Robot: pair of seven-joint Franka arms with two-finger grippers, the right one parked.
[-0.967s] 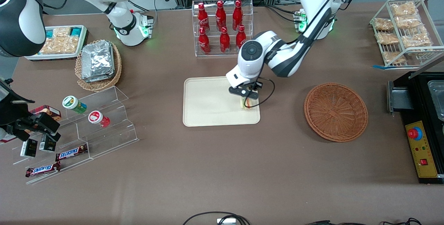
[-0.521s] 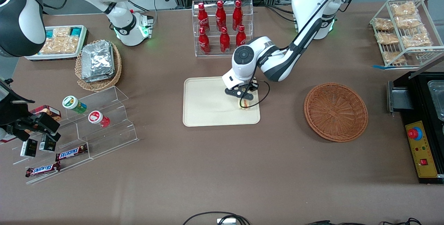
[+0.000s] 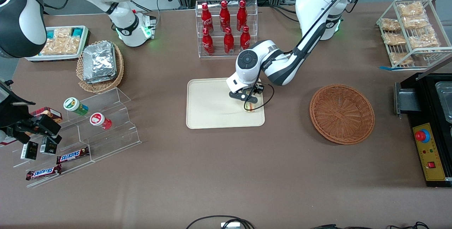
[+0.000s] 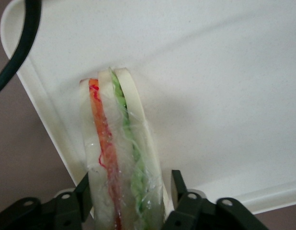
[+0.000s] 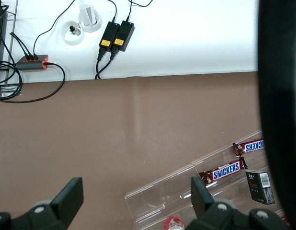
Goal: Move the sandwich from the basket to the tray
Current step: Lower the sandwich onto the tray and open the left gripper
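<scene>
Wrapped wedge sandwich (image 4: 120, 158) being let go

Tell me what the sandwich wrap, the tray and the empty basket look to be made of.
Sandwich wrap: thin clear plastic film, judging by its glossy wrinkles; the gripper is letting go of it on the tray. Tray: matte cream, faintly speckled, probably moulded plastic or fibre composite, hard to say which. Basket: reddish-brown woven wicker or rattan, its radial weave visible.
</scene>
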